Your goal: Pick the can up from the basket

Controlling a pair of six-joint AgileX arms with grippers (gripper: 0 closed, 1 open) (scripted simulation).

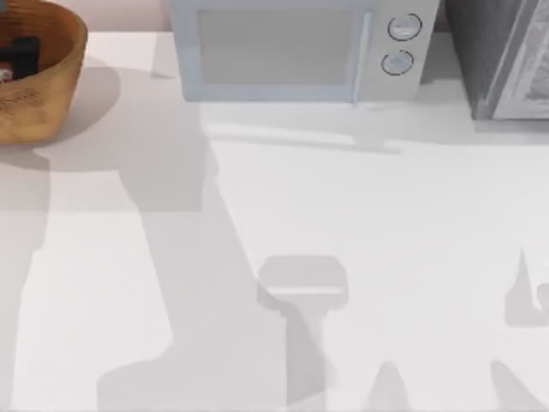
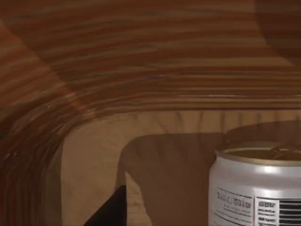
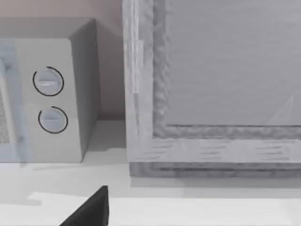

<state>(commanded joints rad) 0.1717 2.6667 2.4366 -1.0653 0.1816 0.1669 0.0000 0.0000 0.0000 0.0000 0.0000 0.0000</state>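
The basket (image 1: 51, 81) stands at the table's far left corner, orange-brown and wood-grained, cut off by the view's edge. A small white and red bit of the can (image 1: 4, 75) shows inside it, beside a dark shape (image 1: 21, 53). From the left wrist view I look low into the basket's ribbed inner wall (image 2: 141, 70). The can (image 2: 256, 188) stands upright on the basket floor, silver-white with a dull gold top and printed label. A dark edge of my left gripper (image 2: 110, 212) sits beside the can, apart from it. A dark edge of my right gripper (image 3: 89, 209) hangs above the table near the back right.
A pale microwave (image 1: 300, 47) with two round dials stands at the back middle. A grey box (image 1: 506, 56) stands at the back right, close in front of the right wrist camera (image 3: 225, 84). Arm shadows lie across the white table (image 1: 386, 215).
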